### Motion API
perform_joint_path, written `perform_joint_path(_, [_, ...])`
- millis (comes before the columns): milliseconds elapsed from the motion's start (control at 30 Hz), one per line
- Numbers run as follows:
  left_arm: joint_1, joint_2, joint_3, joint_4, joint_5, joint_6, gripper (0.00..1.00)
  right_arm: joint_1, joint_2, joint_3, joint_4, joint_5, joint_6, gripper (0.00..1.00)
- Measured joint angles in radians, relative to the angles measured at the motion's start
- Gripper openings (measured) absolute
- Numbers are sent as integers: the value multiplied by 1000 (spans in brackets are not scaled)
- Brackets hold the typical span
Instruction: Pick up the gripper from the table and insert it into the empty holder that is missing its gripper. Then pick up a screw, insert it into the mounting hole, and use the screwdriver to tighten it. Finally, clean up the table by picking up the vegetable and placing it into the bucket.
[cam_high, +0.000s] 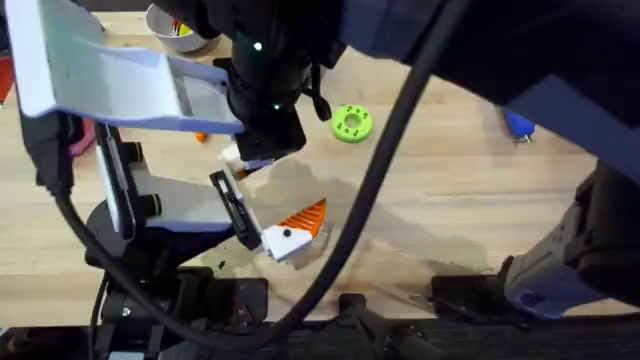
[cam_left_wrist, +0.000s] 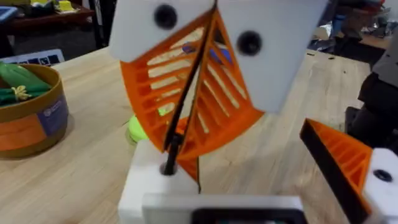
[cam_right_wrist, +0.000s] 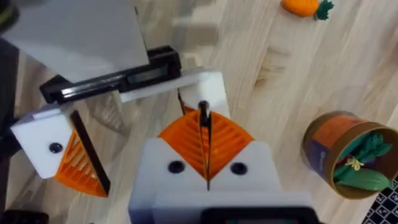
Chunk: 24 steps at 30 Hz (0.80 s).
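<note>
Right wrist view: my two grippers meet tip to tip over the table (cam_right_wrist: 280, 74).
My right gripper (cam_right_wrist: 205, 149) has its orange pads pressed together on a thin dark pin (cam_right_wrist: 203, 115). The pin's end stands at a hole in the holder (cam_left_wrist: 152, 186), the white finger of my left gripper (cam_left_wrist: 249, 180) just ahead. That left gripper's fingers stand apart, and both carry orange tips. The bucket (cam_right_wrist: 329, 146) sits near, off to one side of my right gripper, with green toy leaves inside. The vegetable (cam_right_wrist: 301, 6) lies farther ahead, well apart from both grippers.
</note>
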Motion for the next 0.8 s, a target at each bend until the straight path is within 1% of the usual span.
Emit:
perform_joint_path(200, [0, 0, 0, 0, 0, -5, 999, 3, 0, 0, 10, -1, 7, 6])
perform_joint_path(500, [0, 0, 0, 0, 3, -4, 999, 3, 0, 0, 20, -42, 19, 6])
perform_joint_path(800, [0, 0, 0, 0, 3, -4, 999, 3, 0, 0, 13, -47, 23, 6])
